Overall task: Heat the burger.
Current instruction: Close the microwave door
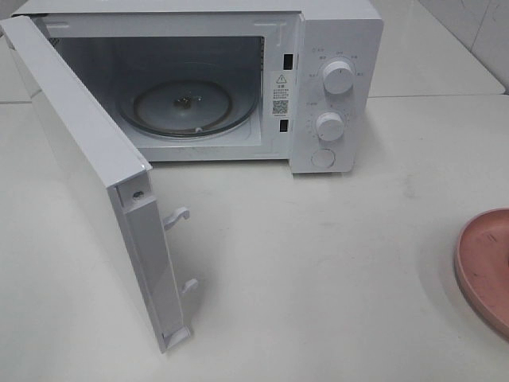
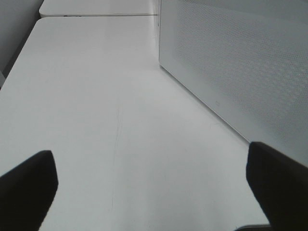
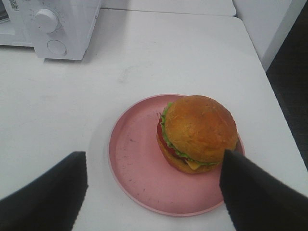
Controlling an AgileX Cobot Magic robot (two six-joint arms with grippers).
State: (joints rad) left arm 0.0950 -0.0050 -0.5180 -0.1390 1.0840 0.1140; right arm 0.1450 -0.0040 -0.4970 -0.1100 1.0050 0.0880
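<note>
Right pincer [image 3: 151, 192] gapes above plate-edge [image 3: 120, 159] burger [image 3: 198, 132].

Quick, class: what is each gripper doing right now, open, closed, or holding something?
Left gripper: open, holding nothing.
Right gripper: open above the burger, holding nothing.

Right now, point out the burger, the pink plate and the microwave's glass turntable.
burger [image 3: 199, 129], right wrist view, on the middle of the top bun.
pink plate [image 3: 132, 159], right wrist view, on its bare surface beside the burger.
glass turntable [image 1: 159, 111], exterior high view, on the glass left of its hub.
</note>
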